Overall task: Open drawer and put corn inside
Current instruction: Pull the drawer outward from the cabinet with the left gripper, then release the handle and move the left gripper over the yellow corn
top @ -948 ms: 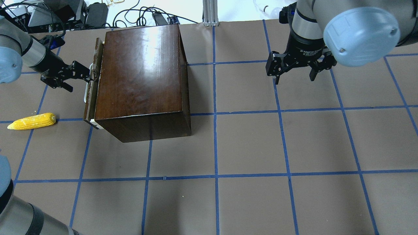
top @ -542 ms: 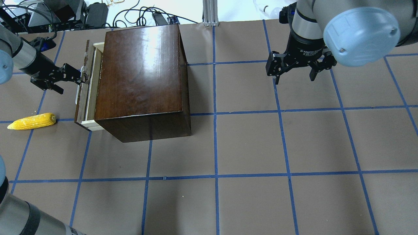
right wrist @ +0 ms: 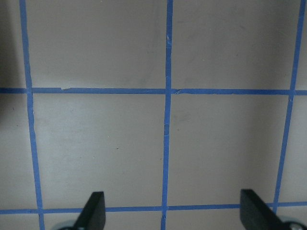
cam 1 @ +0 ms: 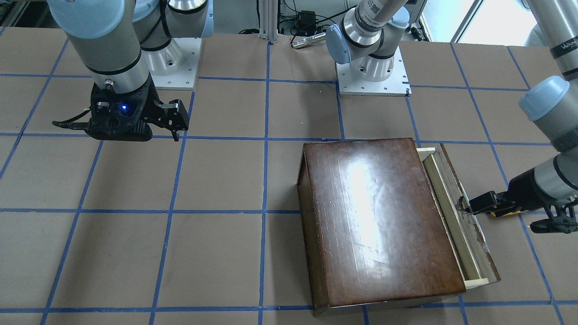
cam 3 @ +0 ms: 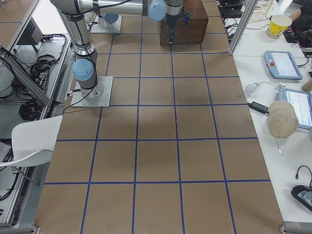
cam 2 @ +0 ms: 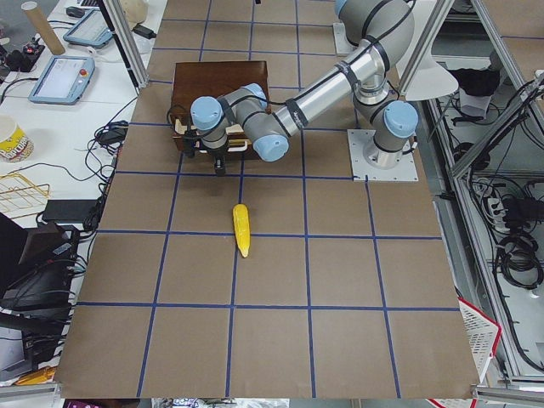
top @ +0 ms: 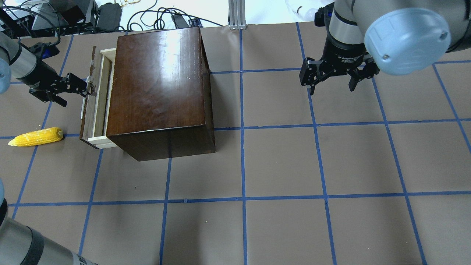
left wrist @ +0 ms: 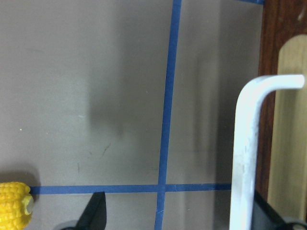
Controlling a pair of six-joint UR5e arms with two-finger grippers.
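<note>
The dark-brown box [top: 158, 88] stands at the table's far left. Its drawer [top: 96, 99] is pulled partly out to the left and shows a strip of pale wood behind the worn dark front; it also shows in the front-facing view [cam 1: 456, 216]. My left gripper [top: 78, 96] is open, with one finger hooked behind the drawer's white handle [left wrist: 247, 143]. The yellow corn [top: 36, 137] lies on the table, left of the drawer and nearer to me; its tip shows in the left wrist view [left wrist: 14, 203]. My right gripper [top: 332, 89] is open and empty above the far right of the table.
Brown table covering [top: 279, 165] has a grid of blue tape. Cables and gear [top: 92, 14] lie beyond the far edge behind the box. The right wrist view shows only bare table [right wrist: 168, 134] below that gripper.
The drawer has slid further out to the left, from nearly shut to partly open. My left gripper moved left with the handle. The corn and the right arm have not moved.
</note>
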